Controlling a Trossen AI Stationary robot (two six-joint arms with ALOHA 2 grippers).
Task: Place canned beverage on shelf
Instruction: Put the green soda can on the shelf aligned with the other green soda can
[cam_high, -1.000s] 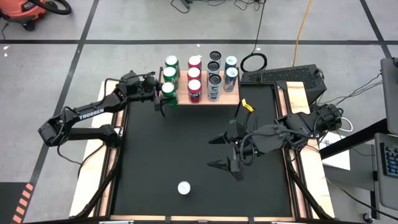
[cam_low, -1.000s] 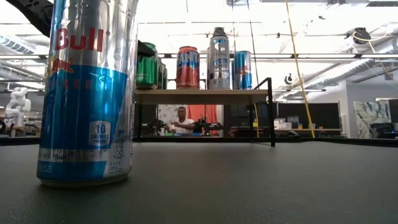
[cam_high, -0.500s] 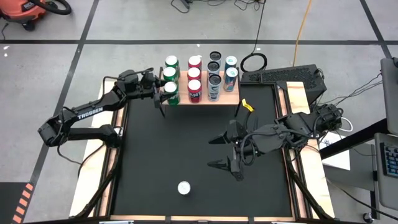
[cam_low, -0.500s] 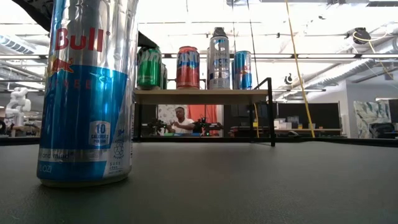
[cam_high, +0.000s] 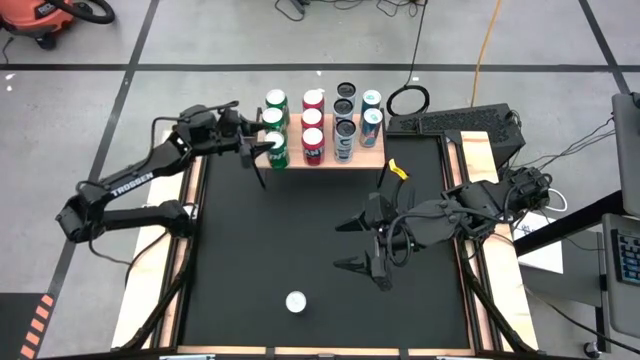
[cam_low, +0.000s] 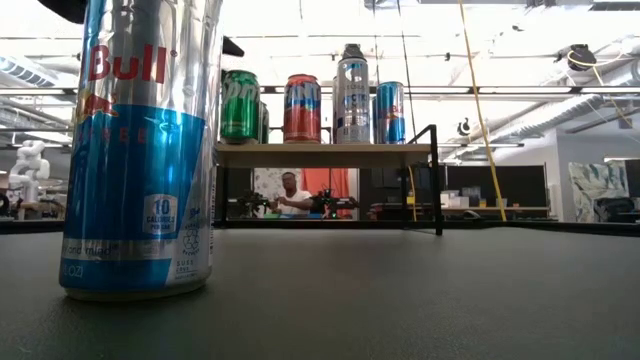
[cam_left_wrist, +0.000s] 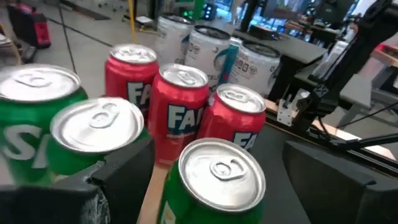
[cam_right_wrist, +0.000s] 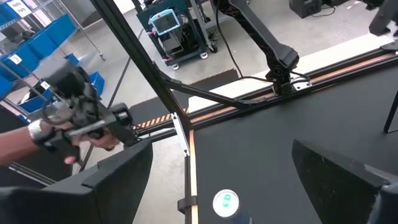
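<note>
"Bull" on near can (cam_low: 140, 150)

glossy metal cans (cam_left_wrist: 186, 102), light matt wood shelf (cam_low: 320, 154), matt black table (cam_high: 300, 240)

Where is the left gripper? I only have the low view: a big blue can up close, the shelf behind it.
Observer: In the high view, the left gripper is open at the front left corner of the shelf, around the nearest green can.
Operator: Gripping it?
Observer: No. In the left wrist view, the can stands on the shelf with both fingers clear of it.
Operator: Right arm?
Observer: The right gripper hangs open and empty over the table's right half.
</note>
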